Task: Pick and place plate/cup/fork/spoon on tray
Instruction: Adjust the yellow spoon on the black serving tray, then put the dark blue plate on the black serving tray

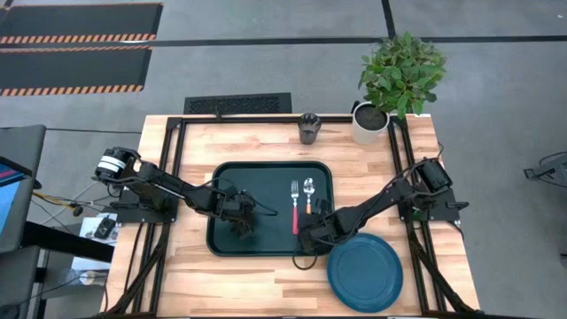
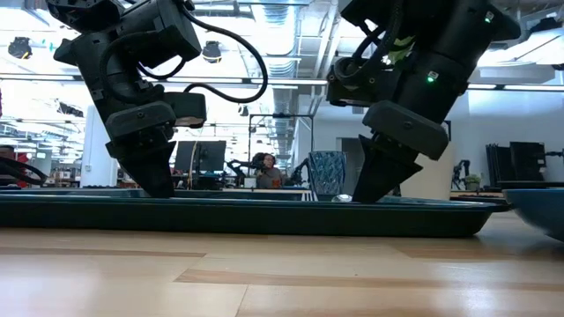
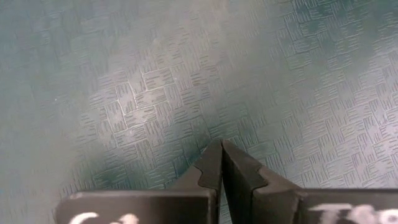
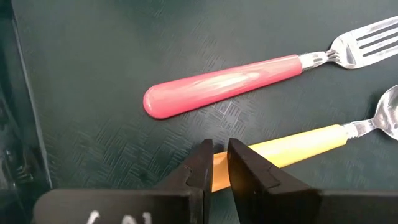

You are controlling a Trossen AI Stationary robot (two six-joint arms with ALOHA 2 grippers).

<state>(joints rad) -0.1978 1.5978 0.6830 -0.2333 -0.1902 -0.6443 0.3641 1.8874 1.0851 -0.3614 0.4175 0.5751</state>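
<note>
The dark green tray lies mid-table. On its right part the red-handled fork and the orange-handled spoon lie side by side, flat on the tray floor. The blue plate rests on the table near the tray's near right corner. The dark cup stands at the far edge. My right gripper points down over the free end of the spoon's handle, its fingers all but shut, with a narrow gap between them. My left gripper is shut and empty over the bare tray floor. My right gripper stands from above over the free end of the spoon's handle, which shows orange in the narrow gap and runs on under one finger. The spoon lies flat on the tray. I cannot tell whether the fingers touch it.
A white pot with a green plant stands at the table's far right corner, next to the cup. In the low view the tray's rim hides both fingertips' ends. Bare wood lies to the left of the tray and along the near edge.
</note>
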